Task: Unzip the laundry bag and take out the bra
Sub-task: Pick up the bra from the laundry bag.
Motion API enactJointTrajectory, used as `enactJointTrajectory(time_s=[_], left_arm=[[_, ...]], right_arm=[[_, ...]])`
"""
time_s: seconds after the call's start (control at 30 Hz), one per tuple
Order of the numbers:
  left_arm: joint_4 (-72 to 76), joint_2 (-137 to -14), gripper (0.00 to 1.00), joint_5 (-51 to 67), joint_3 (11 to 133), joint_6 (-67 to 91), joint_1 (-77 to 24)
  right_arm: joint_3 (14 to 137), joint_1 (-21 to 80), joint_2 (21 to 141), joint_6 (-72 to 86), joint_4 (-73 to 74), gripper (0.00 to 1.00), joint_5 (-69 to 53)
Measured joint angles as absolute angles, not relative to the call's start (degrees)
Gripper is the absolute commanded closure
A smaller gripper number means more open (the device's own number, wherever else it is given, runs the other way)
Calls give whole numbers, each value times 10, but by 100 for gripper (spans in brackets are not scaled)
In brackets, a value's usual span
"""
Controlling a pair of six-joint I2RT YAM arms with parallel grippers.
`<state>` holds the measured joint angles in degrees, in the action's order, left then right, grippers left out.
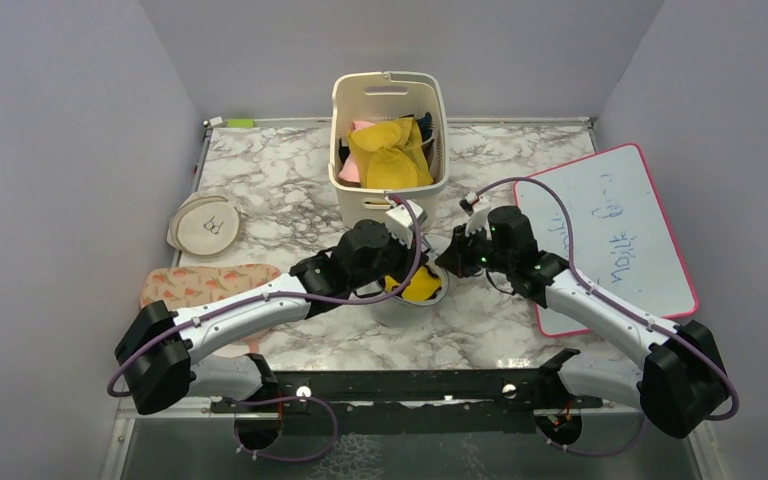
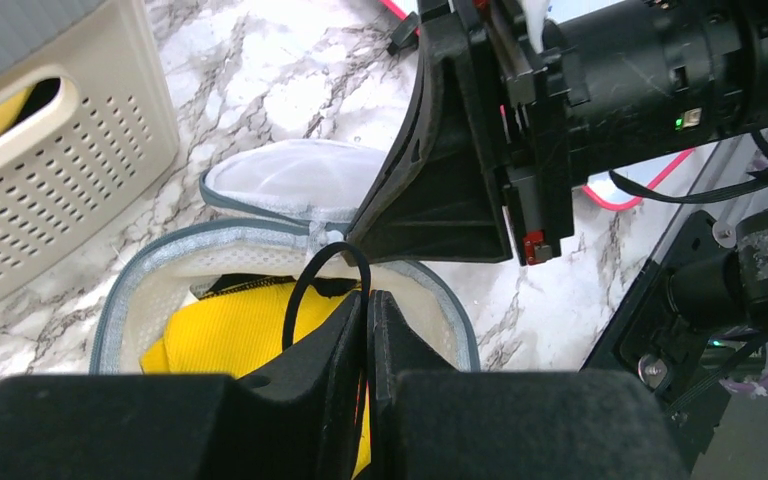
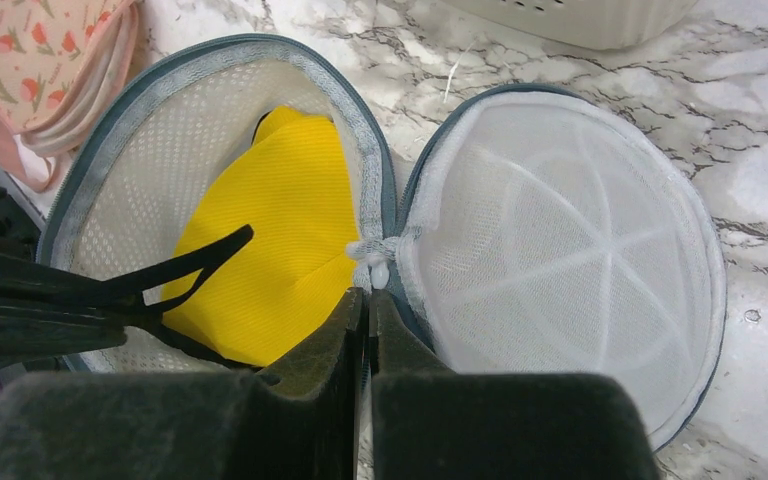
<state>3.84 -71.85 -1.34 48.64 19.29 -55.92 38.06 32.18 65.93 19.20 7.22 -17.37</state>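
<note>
Round white mesh laundry bag (image 1: 400,312) with dark zip trim is lying unzipped on the marble counter (image 1: 280,180), before a cream slotted plastic basket (image 1: 380,205) holding yellow cloths (image 1: 390,160). Left wrist: the left hand (image 2: 368,300) is clenching the yellow bra (image 2: 332,246) by its thin black strap, over the bag. Right wrist: the right hand (image 3: 368,295) is pinching the bag's rim.

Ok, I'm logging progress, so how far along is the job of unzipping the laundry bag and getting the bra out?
Done: the round white mesh laundry bag is unzipped, its lid flipped open beside it. In hand: the right pincer pinches the bag's hinge seam, and the left pincer grips a thin black strap of the yellow bra. Left: the bra lies inside the bag, not yet lifted out.
</note>
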Motion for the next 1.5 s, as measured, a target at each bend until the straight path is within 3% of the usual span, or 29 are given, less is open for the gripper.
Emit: enactJointTrajectory(time_s=[1.5], left_arm=[[-16, -633, 100, -3, 655, 89, -560]], right_arm=[[371, 322, 677, 192, 72, 99, -173]])
